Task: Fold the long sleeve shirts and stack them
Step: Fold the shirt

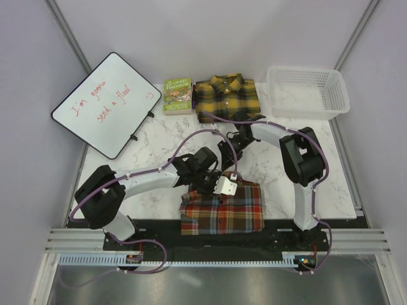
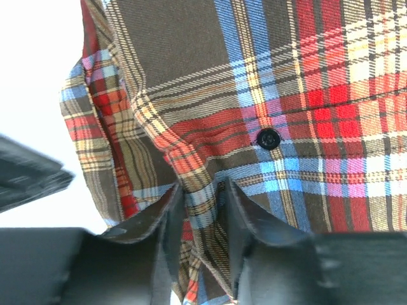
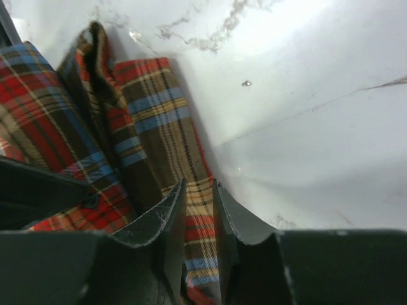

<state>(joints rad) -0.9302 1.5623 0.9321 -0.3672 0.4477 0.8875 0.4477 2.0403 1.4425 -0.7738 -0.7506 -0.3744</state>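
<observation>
Left gripper (image 2: 202, 187): straddling a raised fold of the red-brown plaid flannel shirt with blue and yellow lines (image 1: 222, 213), its fingers easing open around the cloth near a black button (image 2: 268, 138).
Right gripper (image 3: 198, 184): closing on a narrow strip of the same shirt at its far edge, with the jaws nearly together and fabric running between them.
Red-brown shirt: lying as a compact rectangle at the middle of the table's near edge, with both grippers meeting on its far side.
Yellow and black plaid flannel shirt (image 1: 226, 96): sitting folded at the middle of the far edge, just beside a small green book (image 1: 177, 94).
Other items: a white plastic basket (image 1: 307, 68) is occupying the far right corner, and a whiteboard with red writing (image 1: 108, 105) is overhanging the far left corner.
Step in hand: the folding is looking finished on the yellow and black shirt, but the red-brown one is still being tidied.
Next move: it is calling for both grippers letting go of the red-brown shirt and rising away, leaving it folded in place at the near edge.
</observation>
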